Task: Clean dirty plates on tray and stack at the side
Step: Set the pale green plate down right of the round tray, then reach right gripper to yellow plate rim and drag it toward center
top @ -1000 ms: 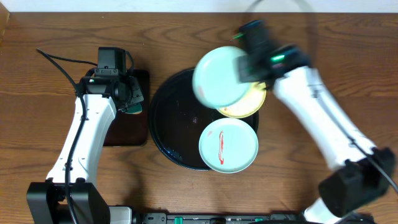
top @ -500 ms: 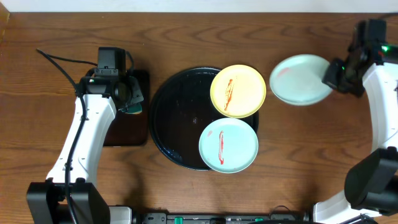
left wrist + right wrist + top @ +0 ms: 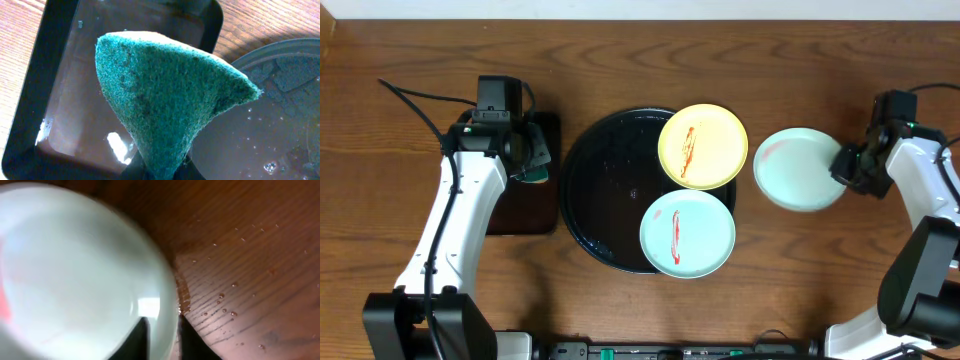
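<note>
The round black tray (image 3: 595,190) holds a yellow plate (image 3: 703,146) and a pale blue plate (image 3: 687,233), each with a red streak; both overhang its right rim. My right gripper (image 3: 847,165) is opening at the rim of a second pale blue plate (image 3: 798,168), low over the table right of the tray; the plate fills the right wrist view (image 3: 75,275) with a faint red smear at its left edge. My left gripper (image 3: 532,160) is shut on a green sponge (image 3: 165,100) above the rectangular black tray (image 3: 60,100).
The rectangular tray (image 3: 520,215) lies left of the round tray and holds water. Water drops spot the wood (image 3: 225,305) beside the plate at my right gripper. The round tray's wet rim shows in the left wrist view (image 3: 280,100).
My right arm has carried the pale blue plate from above the tray out to the right side and lowered it toward the table. The left arm has not moved.
</note>
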Robot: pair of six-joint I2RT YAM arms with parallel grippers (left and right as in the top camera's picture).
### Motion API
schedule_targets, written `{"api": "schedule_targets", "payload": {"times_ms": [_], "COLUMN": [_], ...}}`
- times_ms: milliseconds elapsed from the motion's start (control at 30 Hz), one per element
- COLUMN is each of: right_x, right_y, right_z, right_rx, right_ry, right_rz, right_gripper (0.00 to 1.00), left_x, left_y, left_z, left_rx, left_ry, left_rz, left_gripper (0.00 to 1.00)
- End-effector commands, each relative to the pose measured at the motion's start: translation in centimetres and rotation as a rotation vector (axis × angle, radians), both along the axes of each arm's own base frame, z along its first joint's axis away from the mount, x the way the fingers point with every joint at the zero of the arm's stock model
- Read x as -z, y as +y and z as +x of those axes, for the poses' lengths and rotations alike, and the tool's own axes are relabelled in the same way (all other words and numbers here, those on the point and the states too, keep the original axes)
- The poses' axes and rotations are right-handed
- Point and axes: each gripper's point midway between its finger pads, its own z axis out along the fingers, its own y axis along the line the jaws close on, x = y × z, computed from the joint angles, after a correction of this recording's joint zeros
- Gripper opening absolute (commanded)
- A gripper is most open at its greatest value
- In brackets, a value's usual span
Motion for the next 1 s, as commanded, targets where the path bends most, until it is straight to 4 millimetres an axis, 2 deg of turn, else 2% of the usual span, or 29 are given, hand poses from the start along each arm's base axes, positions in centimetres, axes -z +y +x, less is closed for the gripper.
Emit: {"api": "schedule_targets", "payload": {"times_ms": [0, 67, 133, 233, 300, 467, 567, 667, 833, 967], "right_x": [-2.7, -4.5, -6.4, -8.2, -8.4, -6.4, -4.1, -2.0, 0.6, 1.5], "right_y": [-0.5, 0.1, 1.4, 4.7, 7.0, 12.2, 15.5, 17.9, 19.6, 20.4], "right_z": [1.4, 2.3, 3.3, 4.6, 4.7, 3.3, 1.8, 0.8, -0.1, -0.2], "right_rx": [-0.004, -0.035, -0.099, -0.226, -0.301, -0.459, -0.542, -0.595, -0.599, -0.604], "right_ry": [-0.057, -0.088, -0.126, -0.186, -0.204, -0.146, -0.102, -0.086, -0.072, -0.077], "right_rz": [-0.002, 0.026, 0.084, 0.197, 0.262, 0.312, 0.327, 0.322, 0.260, 0.206], "right_gripper": [0.30, 0.33, 0.35, 0.37, 0.39, 0.39, 0.38, 0.38, 0.36, 0.33], "left_x": [0.1, 0.1, 0.1, 0.1, 0.1, 0.1, 0.1, 0.1, 0.0, 0.0], "left_y": [0.1, 0.1, 0.1, 0.1, 0.1, 0.1, 0.1, 0.1, 0.1, 0.1], "left_z": [0.0, 0.0, 0.0, 0.0, 0.0, 0.0, 0.0, 0.0, 0.1, 0.2], "left_rx": [-0.005, -0.005, -0.005, -0.005, -0.005, -0.005, -0.005, -0.005, -0.005, -0.005], "left_ry": [0.001, 0.001, 0.001, 0.001, 0.001, 0.001, 0.001, 0.001, -0.003, -0.006], "left_rz": [0.001, 0.001, 0.001, 0.001, 0.001, 0.001, 0.001, 0.001, 0.001, 0.001], "left_gripper": [0.08, 0.07, 0.08, 0.07, 0.07, 0.07, 0.07, 0.07, 0.07, 0.08]}}
